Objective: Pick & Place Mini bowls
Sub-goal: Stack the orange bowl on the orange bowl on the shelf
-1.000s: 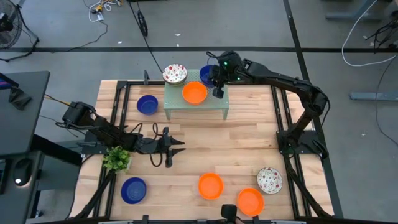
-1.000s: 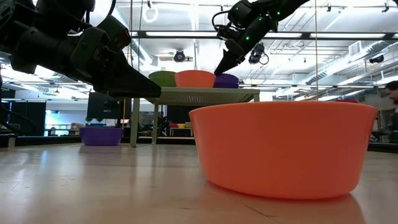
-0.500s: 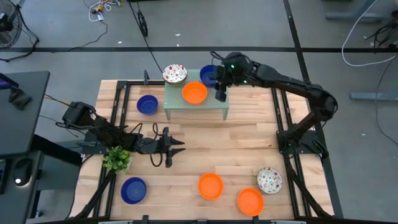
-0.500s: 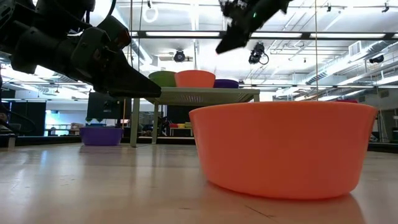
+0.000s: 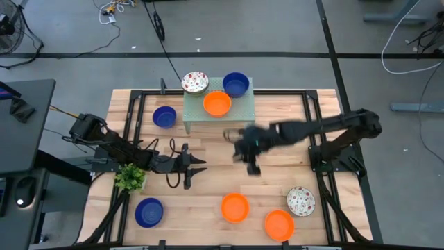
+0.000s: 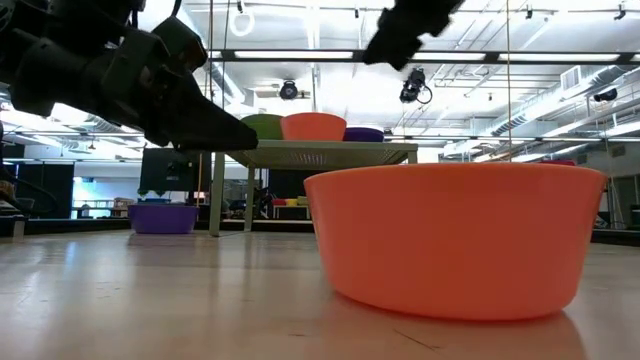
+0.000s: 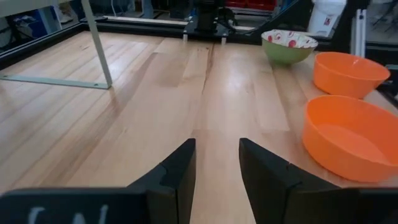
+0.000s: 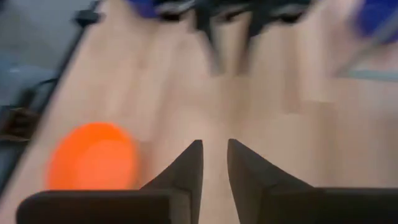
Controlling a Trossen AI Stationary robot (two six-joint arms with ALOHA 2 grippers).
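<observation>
1. Three small round bowls, white speckled [image 5: 195,82], solid blue [image 5: 236,85] and solid orange [image 5: 217,103], sat on the pale green mesh stand [image 5: 239,113] at upper centre.
2. Five bowls remained on the wooden counter [image 5: 277,167].
3. Right gripper [image 5: 252,165] hovered mid-frame, fingers slightly apart, empty.
4. Left gripper [image 5: 196,166] waited left of centre, parted.

Grey concrete floor [image 5: 69,76] w/ black tape lines; ceiling strip lights [image 6: 300,55] overhead.
</observation>
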